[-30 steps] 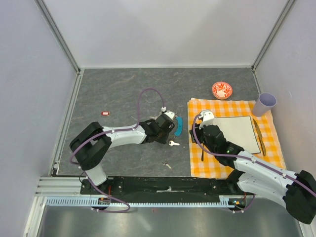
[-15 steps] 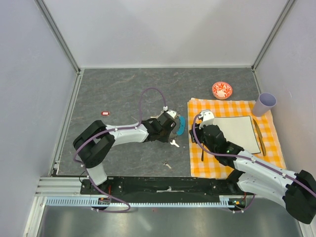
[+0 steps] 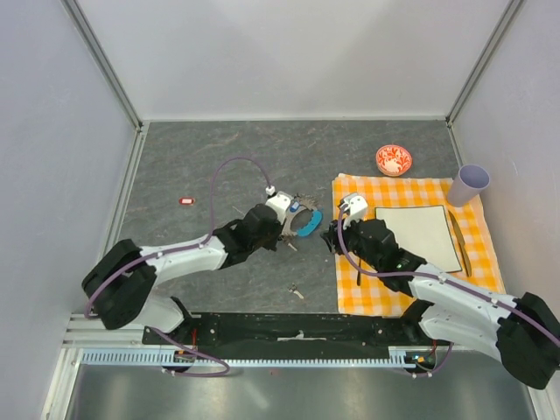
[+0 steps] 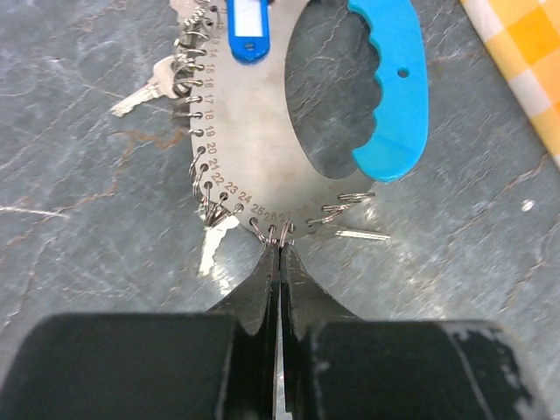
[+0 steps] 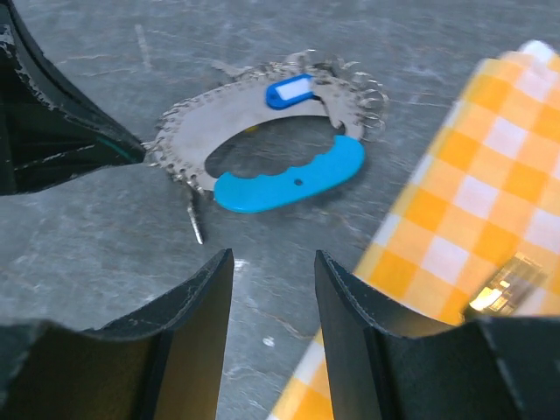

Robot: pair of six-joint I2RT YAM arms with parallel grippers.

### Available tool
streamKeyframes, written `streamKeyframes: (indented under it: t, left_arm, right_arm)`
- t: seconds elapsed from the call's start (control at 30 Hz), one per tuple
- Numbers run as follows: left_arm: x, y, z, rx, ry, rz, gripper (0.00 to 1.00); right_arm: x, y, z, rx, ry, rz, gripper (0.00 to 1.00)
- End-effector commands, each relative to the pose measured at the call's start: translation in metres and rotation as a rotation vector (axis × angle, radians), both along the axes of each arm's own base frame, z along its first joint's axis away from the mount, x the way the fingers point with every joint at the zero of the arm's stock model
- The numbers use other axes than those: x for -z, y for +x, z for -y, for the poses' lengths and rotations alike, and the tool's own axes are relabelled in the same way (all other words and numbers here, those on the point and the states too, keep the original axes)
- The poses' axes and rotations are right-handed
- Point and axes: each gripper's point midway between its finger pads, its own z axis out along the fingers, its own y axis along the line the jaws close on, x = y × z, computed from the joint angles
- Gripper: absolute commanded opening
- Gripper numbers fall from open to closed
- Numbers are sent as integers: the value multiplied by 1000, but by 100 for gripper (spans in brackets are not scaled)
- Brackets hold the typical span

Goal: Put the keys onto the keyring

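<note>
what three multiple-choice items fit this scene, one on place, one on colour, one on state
1. The keyring lies: A on the table beside the cloth; B on the cloth; C in a cup.
2. Its handle is: A red; B cyan; C yellow.
3. The right gripper is: A shut on a key; B shut on the keyring; C open.
A, grey table shows all around it; B, bright cyan in both wrist views; C, its fingers stand apart, nothing between.
</note>
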Motion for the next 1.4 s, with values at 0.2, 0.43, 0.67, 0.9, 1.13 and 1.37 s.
streamKeyframes:
  t: [0.2,0.43,0.67,0.9,1.13,1.37]
  left_arm:
    - [-50,9,-18,90,-206,428,2]
    - [-67,4,-19,166,-282,583,2]
    - [-74,1,-22,227,-310,680,2]
    - [-85,-3,-20,318,-320,740,2]
    - [-87,-8,-20,387,-296,768,2]
    - [-91,-17,-9,487,-292,781,2]
  right_arm:
    - [-21,-3,-81,-337,218,81,44]
    - [-32,0,-128,-560,261,160,42]
    - [-26,8,-152,-715,175,257,42]
    - [-13,23,-151,-815,15,314,43]
    - [-12,28,-134,-906,-86,327,45]
    - [-19,30,-127,-970,-95,348,45]
